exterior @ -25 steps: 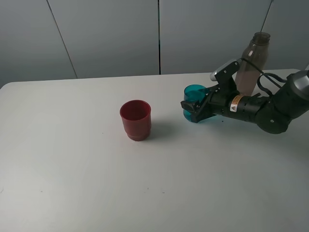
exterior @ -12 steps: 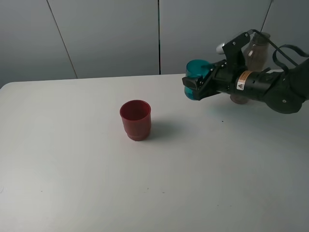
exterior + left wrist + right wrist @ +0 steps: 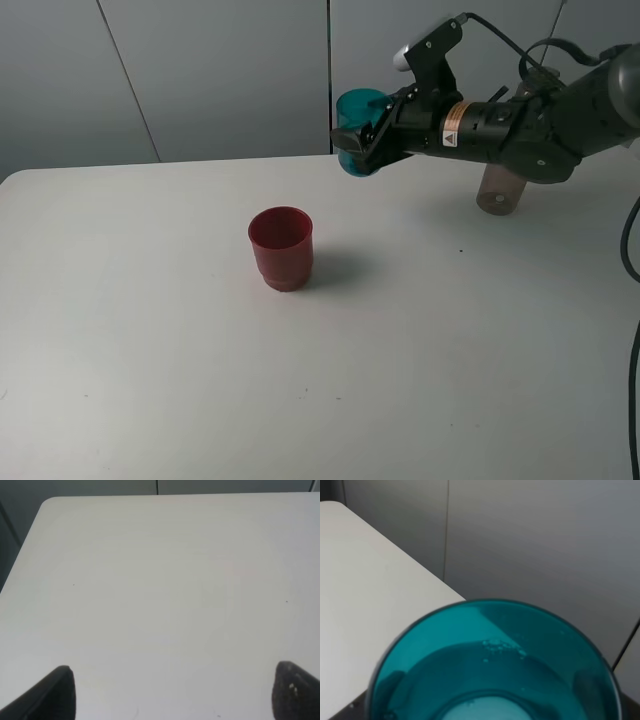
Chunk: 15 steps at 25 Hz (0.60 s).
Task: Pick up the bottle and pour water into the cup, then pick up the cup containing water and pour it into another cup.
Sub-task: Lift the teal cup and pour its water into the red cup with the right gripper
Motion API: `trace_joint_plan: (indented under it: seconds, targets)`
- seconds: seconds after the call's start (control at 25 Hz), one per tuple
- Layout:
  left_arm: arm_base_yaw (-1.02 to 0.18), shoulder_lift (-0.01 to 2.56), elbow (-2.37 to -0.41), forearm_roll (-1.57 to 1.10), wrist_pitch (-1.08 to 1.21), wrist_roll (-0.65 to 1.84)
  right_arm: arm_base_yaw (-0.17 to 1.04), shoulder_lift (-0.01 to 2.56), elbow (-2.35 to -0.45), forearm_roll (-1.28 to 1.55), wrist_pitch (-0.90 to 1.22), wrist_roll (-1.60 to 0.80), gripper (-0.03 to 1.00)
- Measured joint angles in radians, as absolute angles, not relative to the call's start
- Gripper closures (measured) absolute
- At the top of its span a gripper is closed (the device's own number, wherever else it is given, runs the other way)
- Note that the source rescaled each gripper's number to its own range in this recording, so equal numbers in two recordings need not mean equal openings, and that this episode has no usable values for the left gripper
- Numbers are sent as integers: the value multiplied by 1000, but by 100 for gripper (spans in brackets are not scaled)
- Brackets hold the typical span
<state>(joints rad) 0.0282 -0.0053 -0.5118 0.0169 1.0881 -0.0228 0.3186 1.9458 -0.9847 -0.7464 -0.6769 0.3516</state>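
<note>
- A white table (image 3: pixel 150 380) is carrying everything, its matte top filling most of the exterior high view.
- A dark red cup (image 3: pixel 281 247) is standing upright on it, mouth up, near the middle, and is casting a soft shadow to the right in that view.
- A smoky grey-brown bottle (image 3: pixel 498 192) is standing toward the far right, well apart from the dark red cup, with only its lower part showing clearly.
- A tiny dark speck (image 3: pixel 461 250) is lying on the tabletop between them, nearer the bottle.

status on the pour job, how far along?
Done: bottle stands on the table, and the teal cup seems to hold water. In hand: right tool grips the teal cup in the air, upright, not yet over the red cup. Left: carry it over the red cup and pour.
</note>
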Motion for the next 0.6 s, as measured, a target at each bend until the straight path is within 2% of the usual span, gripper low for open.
trace_joint_plan:
  seconds: [0.6]
  targets:
    - [28, -5, -512, 17, 1088, -23, 417, 2075, -1161, -848, -618, 428, 85]
